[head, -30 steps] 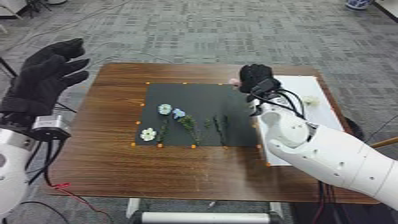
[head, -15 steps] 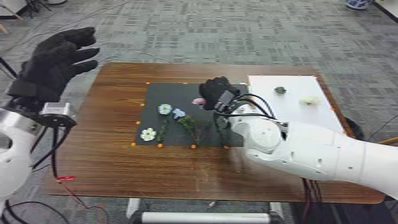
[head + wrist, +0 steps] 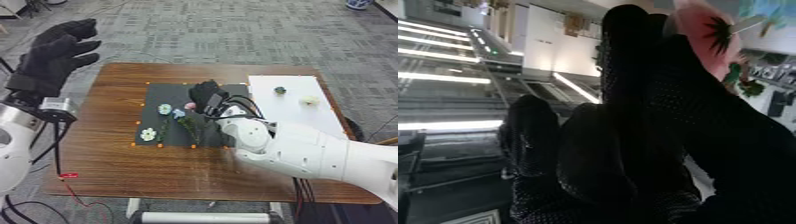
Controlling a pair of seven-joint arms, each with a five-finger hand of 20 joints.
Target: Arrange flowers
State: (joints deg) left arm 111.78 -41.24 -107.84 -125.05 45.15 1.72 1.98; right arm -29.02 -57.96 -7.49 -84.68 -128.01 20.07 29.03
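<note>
My right hand is over the dark mat, with the pink flower at its left side. In the right wrist view, my right hand pinches the pink flower between thumb and finger. On the mat, a light blue flower, a blue flower and a white flower lie left of the hand. The pink bloom is close to the blue one; whether they touch I cannot tell. My left hand is raised off the table's left side, its fingers relaxed.
On the white board at the right lie a small dark blue-green flower and a pale cream flower. The brown table extends in front of the mat. My right forearm crosses the board's near end.
From the white board's left edge, my right hand has moved left over the mat, carrying the pink flower toward the blue blooms. My left hand has shifted slightly.
</note>
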